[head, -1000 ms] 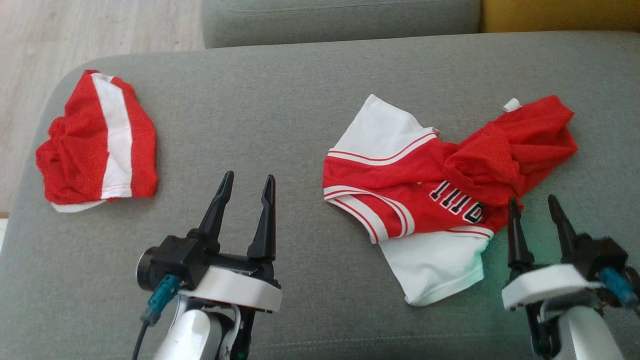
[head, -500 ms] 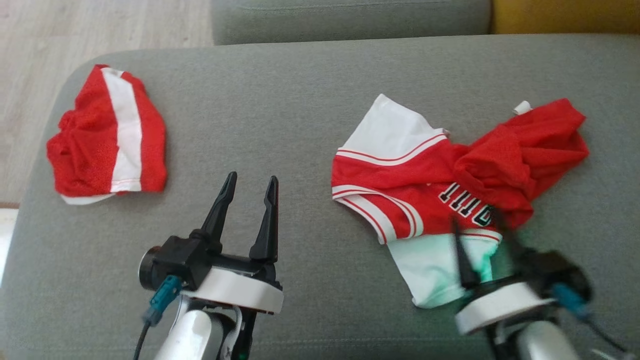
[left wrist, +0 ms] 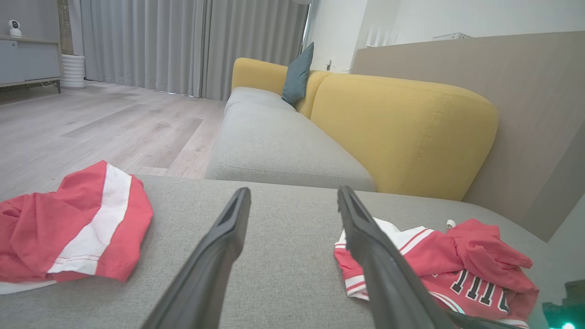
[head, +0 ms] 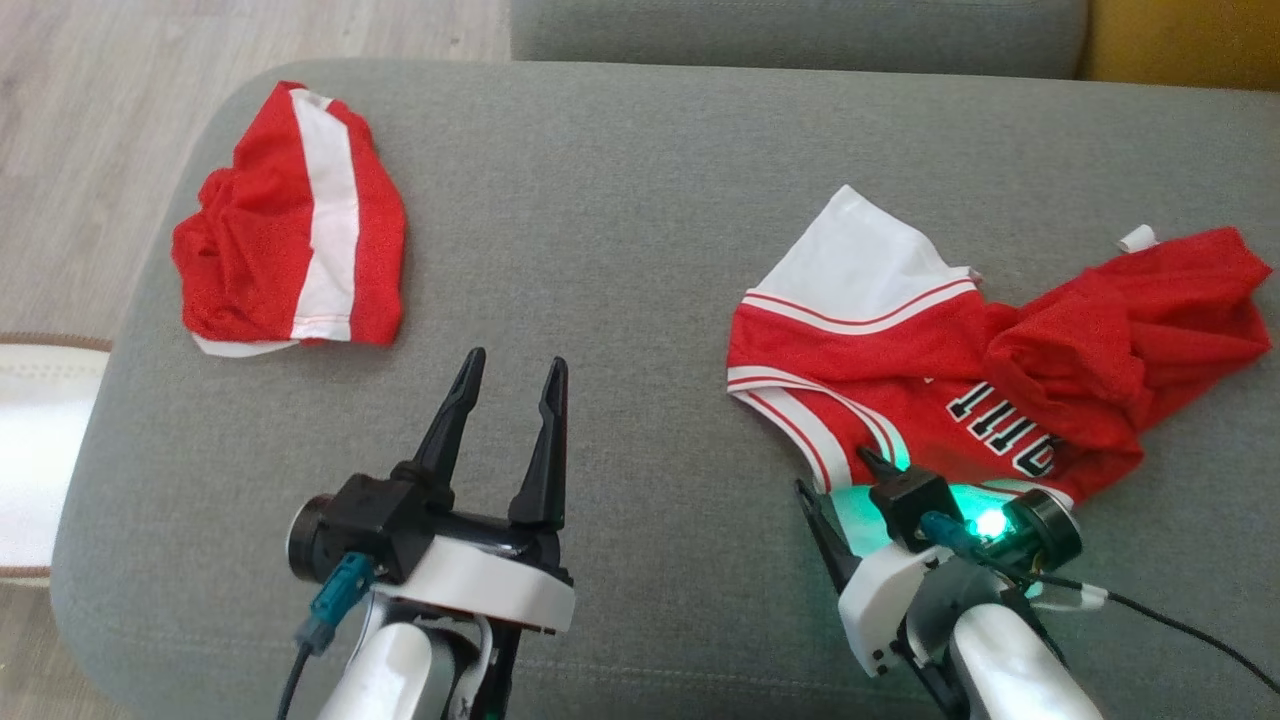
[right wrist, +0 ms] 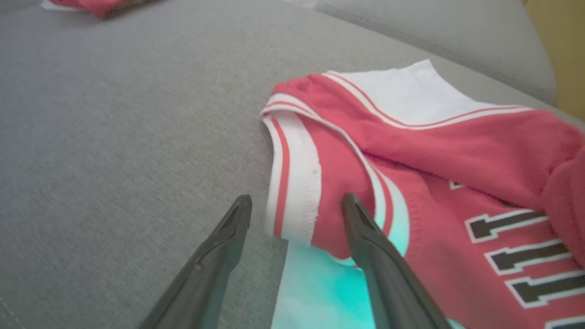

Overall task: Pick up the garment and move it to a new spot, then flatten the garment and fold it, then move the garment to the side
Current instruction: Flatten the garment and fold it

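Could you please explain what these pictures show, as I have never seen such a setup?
This is a two-armed robot. One picture looks down from its head; the other two look along each wrist's fingers. On the grey sofa cushion lie a crumpled red-and-white jersey and, to the robot's left, a second red-and-white garment. The left gripper hovers open and empty. The right gripper is open too, its fingers either side of the jersey's striped edge, not yet closed.
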Robot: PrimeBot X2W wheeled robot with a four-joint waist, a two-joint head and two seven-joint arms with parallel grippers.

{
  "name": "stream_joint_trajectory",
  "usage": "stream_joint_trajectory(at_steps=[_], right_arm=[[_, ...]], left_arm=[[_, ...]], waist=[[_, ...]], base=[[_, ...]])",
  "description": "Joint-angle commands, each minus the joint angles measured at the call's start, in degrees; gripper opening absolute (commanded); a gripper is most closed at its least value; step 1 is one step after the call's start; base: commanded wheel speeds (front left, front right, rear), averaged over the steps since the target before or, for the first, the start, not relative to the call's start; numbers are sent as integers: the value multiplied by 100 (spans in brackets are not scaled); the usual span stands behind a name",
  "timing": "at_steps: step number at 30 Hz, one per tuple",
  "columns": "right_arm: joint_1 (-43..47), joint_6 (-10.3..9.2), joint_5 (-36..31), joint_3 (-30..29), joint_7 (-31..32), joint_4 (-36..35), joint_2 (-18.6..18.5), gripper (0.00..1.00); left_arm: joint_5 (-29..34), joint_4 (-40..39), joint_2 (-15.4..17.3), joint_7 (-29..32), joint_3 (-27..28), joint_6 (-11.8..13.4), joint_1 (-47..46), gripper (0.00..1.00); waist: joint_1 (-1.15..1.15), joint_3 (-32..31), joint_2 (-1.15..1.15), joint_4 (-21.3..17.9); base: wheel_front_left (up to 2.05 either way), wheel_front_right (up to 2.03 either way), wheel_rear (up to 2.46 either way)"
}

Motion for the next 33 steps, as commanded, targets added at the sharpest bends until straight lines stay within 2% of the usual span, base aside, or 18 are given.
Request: stream_joint_trajectory(at_steps=[1, 6, 7, 21, 33], right_arm=[[-239, 42, -135, 83, 19, -27, -9, 100], [-429, 42, -290, -10, -6, 313, -9, 100], [-525, 42, -280, -16, -53, 455, -9, 0], [-1430, 42, 580, 266, -582, 661, -9, 0], [-2197, 42, 880, 424, -833, 993, -9, 0]], left_arm=[[-4, -190, 6, -29, 146, 29, -202, 100], [-11, -211, 6, -29, 136, 42, -217, 100], [-9, -217, 6, -29, 133, 41, -223, 100], [-60, -205, 6, -29, -11, 37, -399, 100], [-118, -217, 6, -29, -57, 70, -384, 100]], waist=[[0, 34, 0, 60], [0, 99, 0, 130], [0, 137, 0, 151], [0, 379, 0, 374], [0, 433, 0, 675]], base=[[0, 0, 0], [0, 0, 0], [0, 0, 0], [0, 0, 0], [0, 0, 0]])
